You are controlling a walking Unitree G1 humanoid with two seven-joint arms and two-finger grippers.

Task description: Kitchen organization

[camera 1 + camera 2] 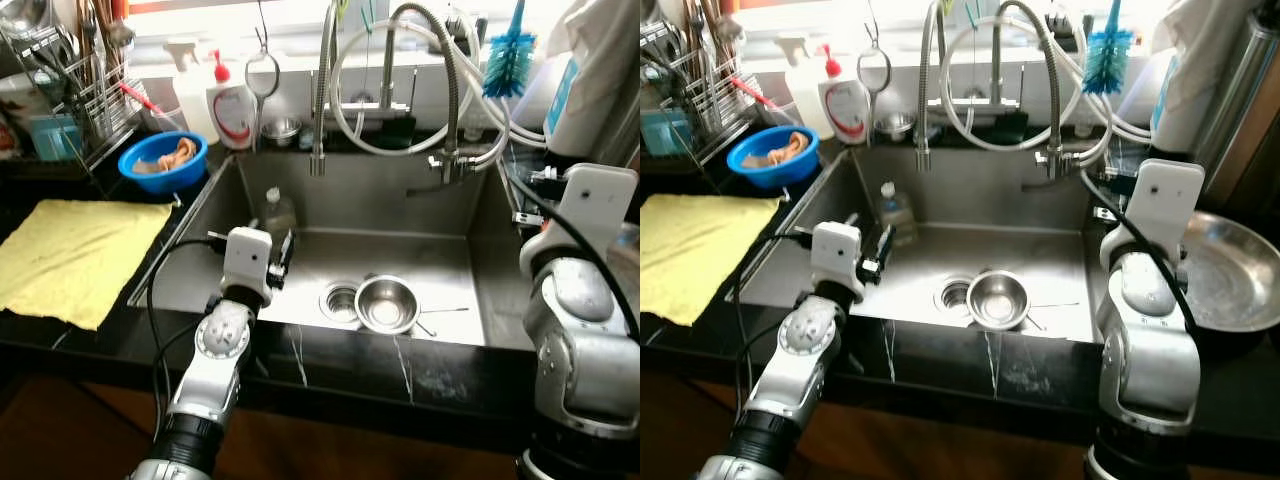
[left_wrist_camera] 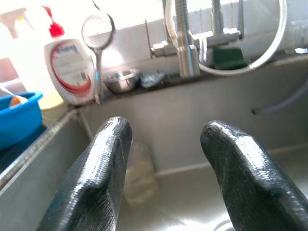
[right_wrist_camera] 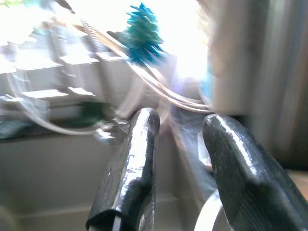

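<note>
Small steel bowl (image 1: 387, 303) sits at the sink (image 1: 400, 215) bottom, center frame, just right of the drain (image 1: 339, 301). Clear bottle (image 1: 277, 211) stands at the sink's back left wall. Your left gripper (image 2: 163, 159) hangs over the sink's left side, fingers spread wide, holding nothing, bottle visible between them. Your right gripper (image 3: 178, 149) is up at the sink's right edge, fingers apart, empty; view blurred. Blue bowl (image 1: 163, 160) and yellow cloth (image 1: 75, 255) on the counter, left of frame. Large steel pan (image 1: 1230, 270) on the right counter.
</note>
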